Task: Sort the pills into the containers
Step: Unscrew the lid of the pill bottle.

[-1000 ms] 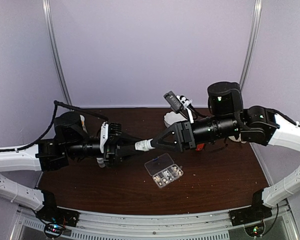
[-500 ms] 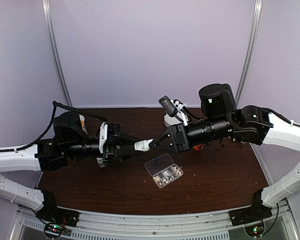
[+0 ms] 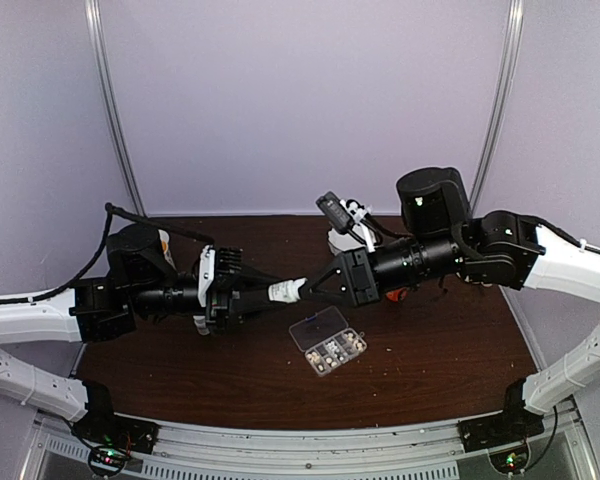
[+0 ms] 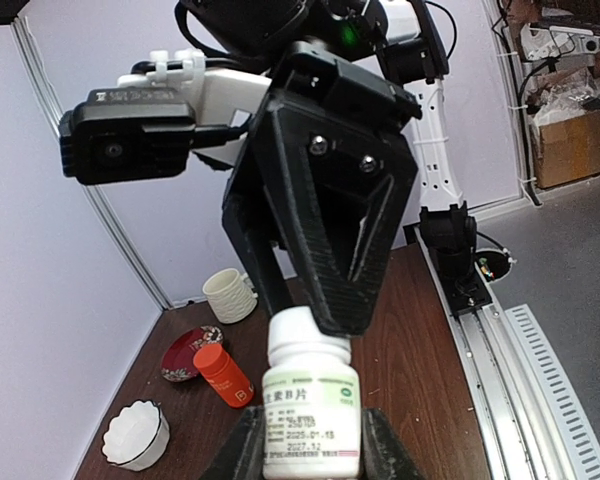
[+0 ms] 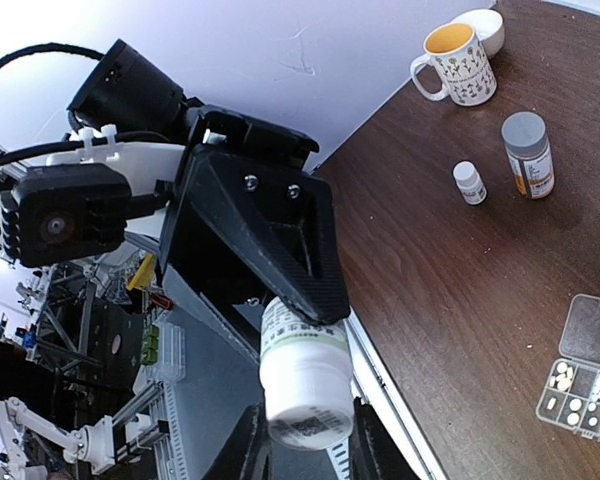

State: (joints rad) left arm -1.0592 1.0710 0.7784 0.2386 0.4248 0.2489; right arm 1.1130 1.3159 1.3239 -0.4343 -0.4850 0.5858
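Observation:
A white pill bottle (image 3: 284, 291) with a green-striped label is held in the air between both arms. My left gripper (image 3: 268, 293) is shut on its body (image 4: 311, 415). My right gripper (image 3: 304, 287) is shut on its white cap (image 5: 306, 385); its black fingers (image 4: 330, 240) touch the cap's top edge in the left wrist view. The clear organizer box (image 3: 327, 341) lies open on the brown table below, and it also shows in the right wrist view (image 5: 583, 383). Small whitish pills (image 5: 562, 378) sit in some of its compartments.
A white ribbed cup (image 4: 229, 295), a red saucer (image 4: 188, 352), an orange bottle (image 4: 223, 375) and a white scalloped bowl (image 4: 135, 435) stand on the right side. A patterned mug (image 5: 453, 65), a small white bottle (image 5: 469, 183) and a grey-capped bottle (image 5: 527, 153) stand on the left side.
My right arm has moved a little left, bringing its gripper further over the bottle's cap. The left arm and the bottle have stayed in place.

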